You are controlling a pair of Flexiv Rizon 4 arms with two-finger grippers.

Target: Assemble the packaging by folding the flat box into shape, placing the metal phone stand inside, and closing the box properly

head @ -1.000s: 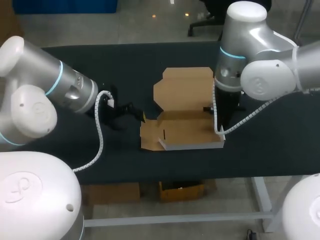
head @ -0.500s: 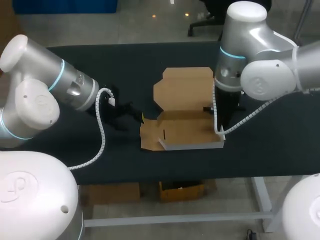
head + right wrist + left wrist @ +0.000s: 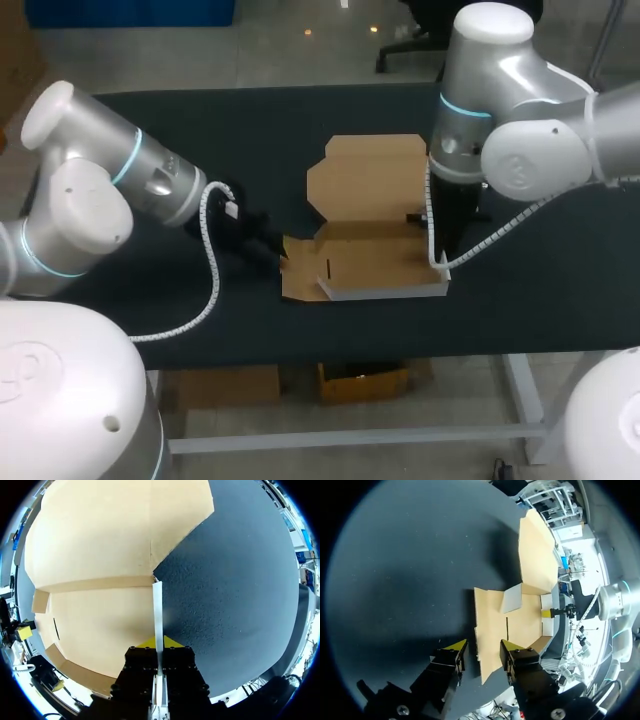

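The brown cardboard box (image 3: 368, 180) lies unfolded mid-table on the dark, matte table (image 3: 200, 130). Its broad lid (image 3: 372, 160), with rounded corner tabs, lies flat on the far side, and the shallow tray with pale raised edges is nearer. The right pincer (image 3: 159, 643) is clamped on the thin white edge of the box's right side wall (image 3: 157, 610). The left pincer (image 3: 483, 651) is spread open, with the corner of the flat left flap (image 3: 489, 625) between its fingers.

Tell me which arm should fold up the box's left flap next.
Left, probably: the left gripper is open right at the flap, while the right gripper is shut on the right wall.
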